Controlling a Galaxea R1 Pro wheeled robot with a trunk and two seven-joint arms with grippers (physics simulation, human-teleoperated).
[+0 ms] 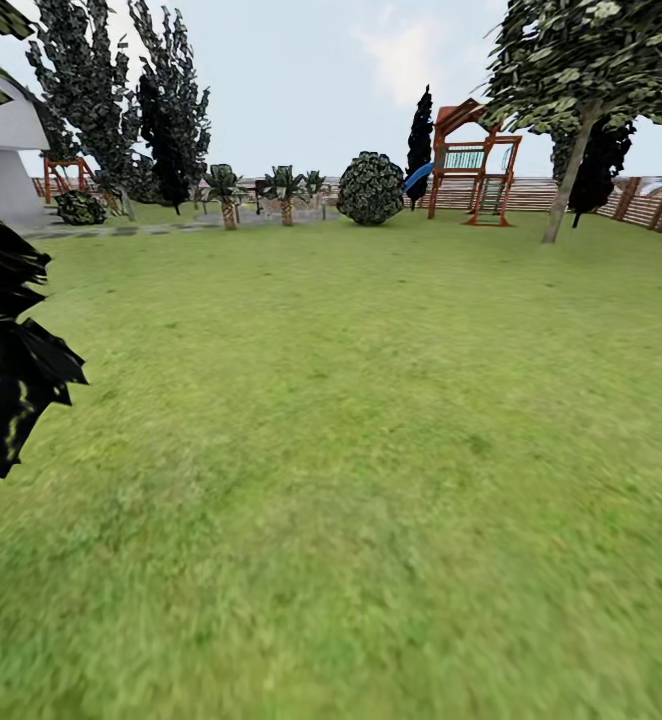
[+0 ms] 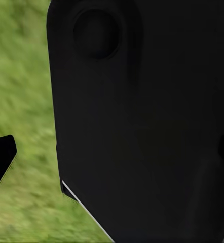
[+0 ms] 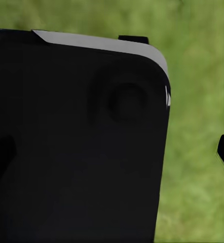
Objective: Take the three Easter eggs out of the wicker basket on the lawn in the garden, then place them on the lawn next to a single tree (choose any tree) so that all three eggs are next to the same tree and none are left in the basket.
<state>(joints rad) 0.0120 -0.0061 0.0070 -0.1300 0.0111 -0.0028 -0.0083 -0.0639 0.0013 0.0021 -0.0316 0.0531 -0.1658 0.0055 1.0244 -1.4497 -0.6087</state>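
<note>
From the head view, the lawn (image 1: pixel 351 450) stretches wide and green across the garden, with no container on the grass here. At the far side stand a wooden play structure (image 1: pixel 471 165) with a blue slide (image 1: pixel 418 178), a round dark bush (image 1: pixel 371 188), a few short palms (image 1: pixel 229 192) and a thin-trunked leafy tree (image 1: pixel 569 170). A brown slatted fence (image 1: pixel 656 205) runs along the right, and a corner of the white house (image 1: pixel 1 150) shows at the left. Dark jagged foliage (image 1: pixel 11 360) juts in at the left edge.

In the left wrist view, a black robot body panel (image 2: pixel 147 126) sits close to the camera, with blurred grass (image 2: pixel 21 91) beside it. I cannot tell how the left gripper's jaws stand.

In the right wrist view, another black panel (image 3: pixel 76 152) with a pale edge lies over green grass (image 3: pixel 198 101). The right gripper's state cannot be told either.
</note>
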